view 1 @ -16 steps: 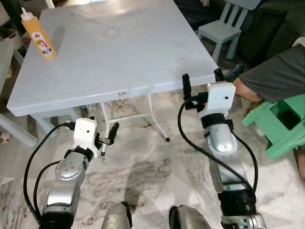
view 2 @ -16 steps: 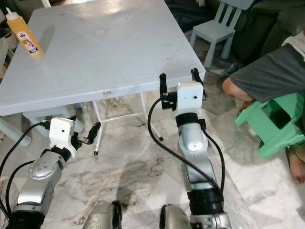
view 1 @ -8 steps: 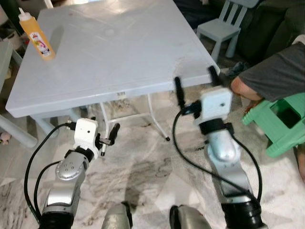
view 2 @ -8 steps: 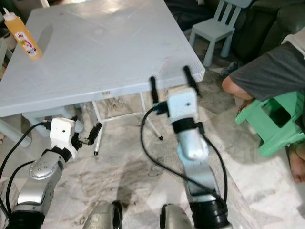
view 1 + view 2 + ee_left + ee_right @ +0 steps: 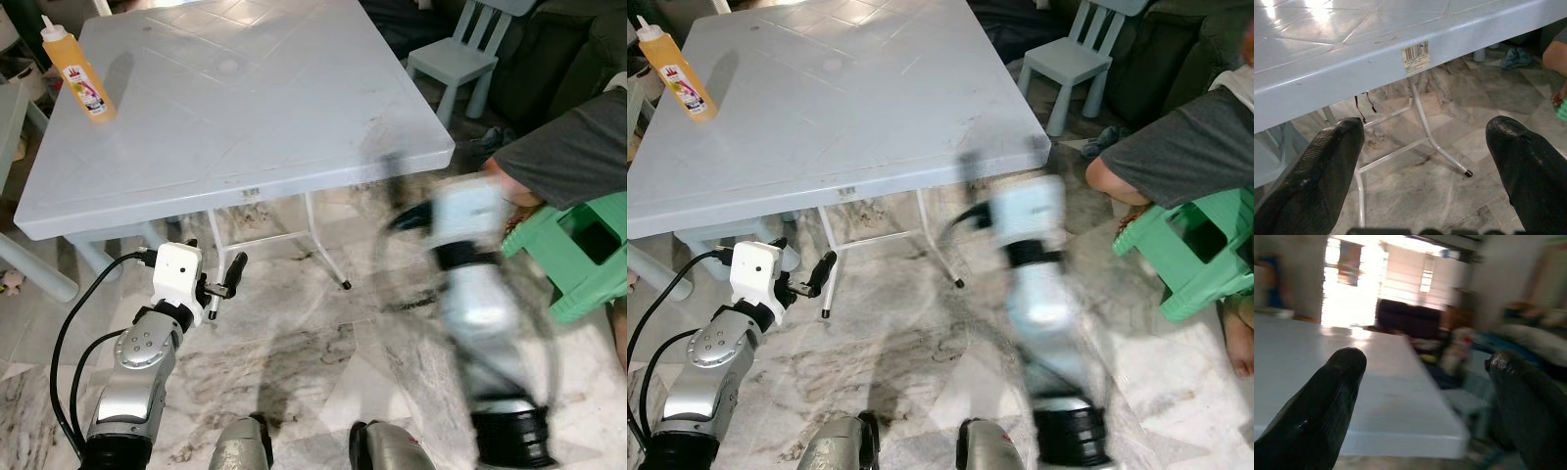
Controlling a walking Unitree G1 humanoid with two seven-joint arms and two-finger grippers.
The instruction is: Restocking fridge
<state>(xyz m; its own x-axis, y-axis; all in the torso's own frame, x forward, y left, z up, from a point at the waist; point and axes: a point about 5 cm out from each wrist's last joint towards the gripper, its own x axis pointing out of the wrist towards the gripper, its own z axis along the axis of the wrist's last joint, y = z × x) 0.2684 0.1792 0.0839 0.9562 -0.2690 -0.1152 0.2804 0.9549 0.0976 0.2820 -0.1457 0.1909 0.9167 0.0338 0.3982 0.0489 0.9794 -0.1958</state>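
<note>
Right gripper point(image 5: 411, 181) swung rightward and blurred, fingers spread at table point(image 5: 245, 108) corner, left gripper point(image 5: 227, 279) fingers spread, idle.

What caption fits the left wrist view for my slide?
Left gripper, fingers open and holding nothing, aimed under the table edge with its barcode sticker.

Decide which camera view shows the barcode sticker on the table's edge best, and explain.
The left wrist view: the barcode sticker sits large and sharp on the table edge. Both eye views show it as a tiny pale patch. The right wrist view is blurred.
</note>
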